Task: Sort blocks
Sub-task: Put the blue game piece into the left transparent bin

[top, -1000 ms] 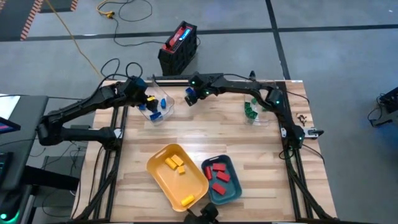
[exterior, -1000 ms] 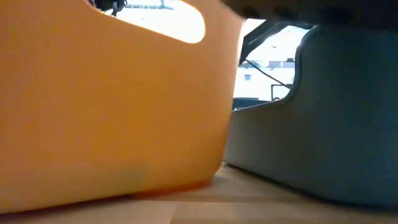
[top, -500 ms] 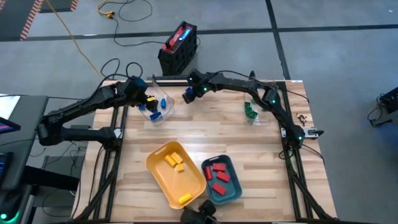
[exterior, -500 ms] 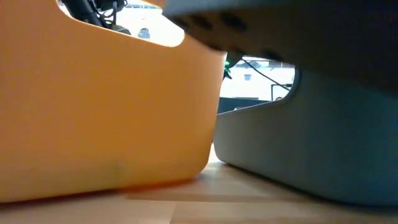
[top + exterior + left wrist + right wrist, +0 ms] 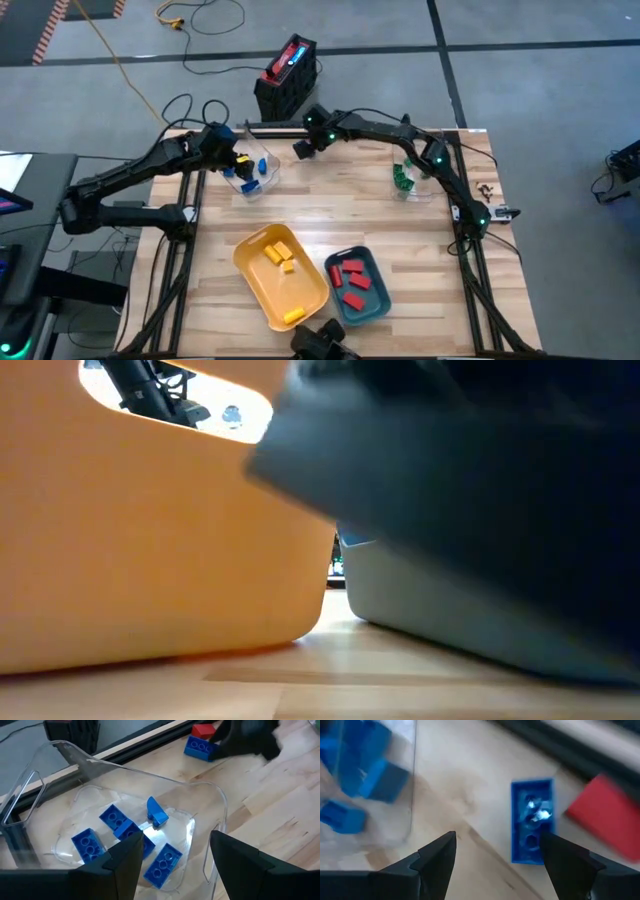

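The right gripper (image 5: 496, 857), jaws spread and empty, hovers over a blue block (image 5: 532, 822) at frame centre. The left gripper (image 5: 172, 855) gapes, empty, above a clear container (image 5: 65, 805).

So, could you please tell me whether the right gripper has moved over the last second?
Yes. The right gripper has moved toward the table's far edge.

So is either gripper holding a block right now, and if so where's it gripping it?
Nothing is held. The left gripper is open above the clear container of blue blocks; the right gripper is open over a loose blue block on the table.
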Controlling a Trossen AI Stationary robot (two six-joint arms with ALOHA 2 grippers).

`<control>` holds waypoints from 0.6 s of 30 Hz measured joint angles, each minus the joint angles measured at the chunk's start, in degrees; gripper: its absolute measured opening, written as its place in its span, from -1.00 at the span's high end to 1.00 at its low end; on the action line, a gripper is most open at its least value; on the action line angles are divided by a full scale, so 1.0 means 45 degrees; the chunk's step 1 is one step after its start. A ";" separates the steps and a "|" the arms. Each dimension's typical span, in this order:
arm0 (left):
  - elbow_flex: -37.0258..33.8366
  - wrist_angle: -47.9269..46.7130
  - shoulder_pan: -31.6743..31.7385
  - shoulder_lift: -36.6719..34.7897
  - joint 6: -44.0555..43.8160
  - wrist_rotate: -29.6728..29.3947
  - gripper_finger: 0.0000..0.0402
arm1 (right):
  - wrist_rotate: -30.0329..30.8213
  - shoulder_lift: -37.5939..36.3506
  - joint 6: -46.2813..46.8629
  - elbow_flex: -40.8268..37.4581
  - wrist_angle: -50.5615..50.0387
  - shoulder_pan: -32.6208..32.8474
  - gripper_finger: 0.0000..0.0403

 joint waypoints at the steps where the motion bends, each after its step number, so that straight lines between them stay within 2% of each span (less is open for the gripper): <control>1: 0.0000 -0.0005 0.0000 0.0000 -0.0002 0.0002 -0.12 | -0.0024 0.0233 0.0051 0.0298 -0.0432 0.0040 -0.50; 10: 0.0000 -0.0215 -0.0029 -0.0033 -0.0219 0.0278 -0.12 | -0.0006 0.1843 -0.0408 0.3477 -0.3285 0.0045 -0.50; 12: 0.0000 -0.0223 -0.0029 -0.0039 -0.0226 0.0288 -0.12 | -0.0411 0.2048 -0.0686 0.3966 -0.4036 0.0033 -0.50; 18: 0.0000 -0.0226 -0.0029 -0.0039 -0.0096 0.0308 -0.12 | -0.1518 0.1980 -0.2292 0.4157 -0.6628 -0.0012 -0.50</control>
